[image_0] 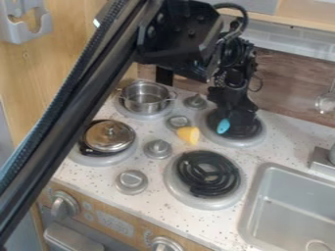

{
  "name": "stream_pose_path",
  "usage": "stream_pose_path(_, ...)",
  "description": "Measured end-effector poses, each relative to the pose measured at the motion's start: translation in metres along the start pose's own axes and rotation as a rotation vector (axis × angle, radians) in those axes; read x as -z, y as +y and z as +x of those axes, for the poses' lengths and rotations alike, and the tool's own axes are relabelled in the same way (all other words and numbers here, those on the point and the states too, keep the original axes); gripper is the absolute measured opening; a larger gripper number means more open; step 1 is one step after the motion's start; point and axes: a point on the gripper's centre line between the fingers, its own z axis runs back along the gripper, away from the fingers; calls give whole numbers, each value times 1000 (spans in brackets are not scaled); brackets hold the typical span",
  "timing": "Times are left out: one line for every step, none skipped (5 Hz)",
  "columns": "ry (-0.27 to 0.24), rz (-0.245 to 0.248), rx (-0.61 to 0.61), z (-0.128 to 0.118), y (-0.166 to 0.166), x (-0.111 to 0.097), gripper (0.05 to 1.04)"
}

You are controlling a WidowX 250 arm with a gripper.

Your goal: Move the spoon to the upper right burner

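Note:
My gripper (237, 110) hangs down over the upper right burner (254, 138), covering much of its black coil. The light blue end of the spoon (224, 126) shows at the gripper's lower left, over the left part of that burner. The rest of the spoon is hidden by the gripper, and whether it is held or lies on the coil is unclear.
A steel pot (145, 99) stands on the upper left burner, and a steel lid (109, 136) on the lower left one. A yellow object (189, 135) lies between the knobs and the upper right burner. The lower right burner (208, 172) is bare; a sink (294, 208) lies right.

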Motion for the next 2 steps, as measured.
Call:
stream_pose_path(6,-29,8,-11,-3,9,573)
stream_pose_path(-21,-28,12,-13,-2,-7,846)
